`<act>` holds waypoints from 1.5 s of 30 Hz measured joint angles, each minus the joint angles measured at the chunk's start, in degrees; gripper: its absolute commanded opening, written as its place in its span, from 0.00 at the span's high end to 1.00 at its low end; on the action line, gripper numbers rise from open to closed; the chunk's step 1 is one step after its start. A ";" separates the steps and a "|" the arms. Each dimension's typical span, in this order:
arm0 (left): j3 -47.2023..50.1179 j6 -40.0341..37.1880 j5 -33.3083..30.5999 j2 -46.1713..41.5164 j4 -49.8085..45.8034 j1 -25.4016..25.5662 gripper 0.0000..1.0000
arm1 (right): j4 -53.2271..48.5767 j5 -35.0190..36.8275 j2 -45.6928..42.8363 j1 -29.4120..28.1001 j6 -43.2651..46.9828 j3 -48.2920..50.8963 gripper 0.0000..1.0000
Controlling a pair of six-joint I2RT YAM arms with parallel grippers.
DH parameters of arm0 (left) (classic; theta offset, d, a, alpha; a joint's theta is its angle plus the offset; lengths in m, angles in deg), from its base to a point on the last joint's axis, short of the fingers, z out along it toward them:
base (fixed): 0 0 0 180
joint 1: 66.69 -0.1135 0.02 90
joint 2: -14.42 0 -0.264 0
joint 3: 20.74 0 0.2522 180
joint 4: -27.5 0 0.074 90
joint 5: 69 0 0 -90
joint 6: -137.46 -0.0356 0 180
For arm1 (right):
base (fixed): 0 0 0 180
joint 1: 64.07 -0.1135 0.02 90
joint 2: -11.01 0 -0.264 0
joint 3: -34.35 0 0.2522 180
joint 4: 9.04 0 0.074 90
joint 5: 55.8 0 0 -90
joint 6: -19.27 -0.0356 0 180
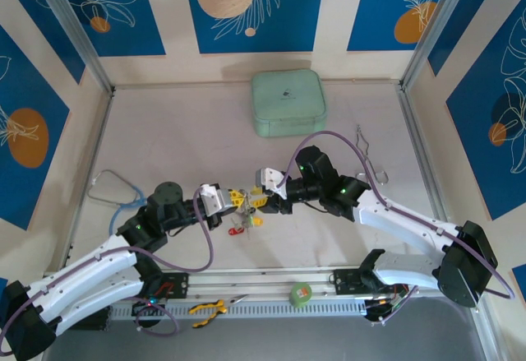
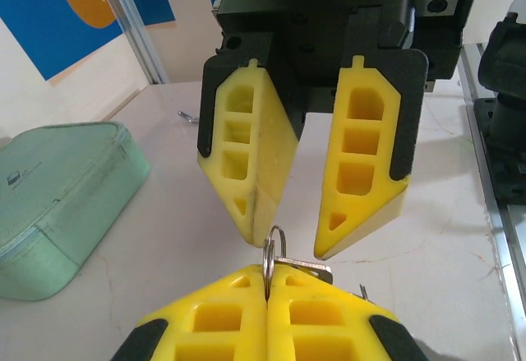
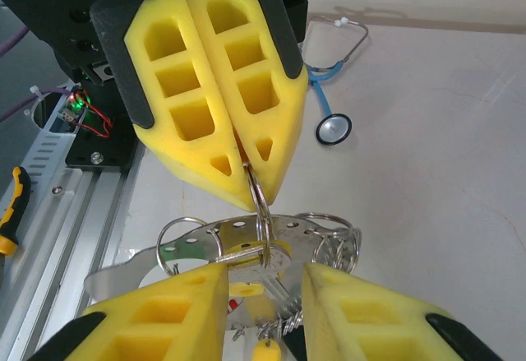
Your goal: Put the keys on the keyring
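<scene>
Left gripper [image 2: 267,283] clamped on small ring [image 2: 267,254] — keys [image 3: 246,254] hanging, right gripper [image 3: 265,275] parted

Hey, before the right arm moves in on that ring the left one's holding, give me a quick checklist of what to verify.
1. Left gripper shut on the ring: ok.
2. Right gripper jaws open: ok.
3. Ring in line with the gap between the right fingers, seen from the right wrist: ok.
4. Key threaded on the ring: cannot tell.
5. Stethoscope apart from both grippers: ok.
</scene>
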 measured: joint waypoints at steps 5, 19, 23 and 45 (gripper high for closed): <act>0.00 -0.02 0.48 0.04 -0.02 0.00 1.00 | 0.00 -0.55 0.00 0.00 0.00 0.00 0.76; 0.00 -0.20 0.98 0.04 -0.20 0.00 1.00 | 0.31 -1.22 0.98 0.00 -0.26 -0.98 0.98; 0.00 -0.15 0.98 0.04 -0.22 0.00 1.00 | 0.33 -1.05 1.53 0.15 -0.24 -0.98 0.98; 0.00 1.44 3.21 1.46 3.23 0.00 1.00 | 3.06 -4.52 1.84 1.11 -2.47 -0.61 0.76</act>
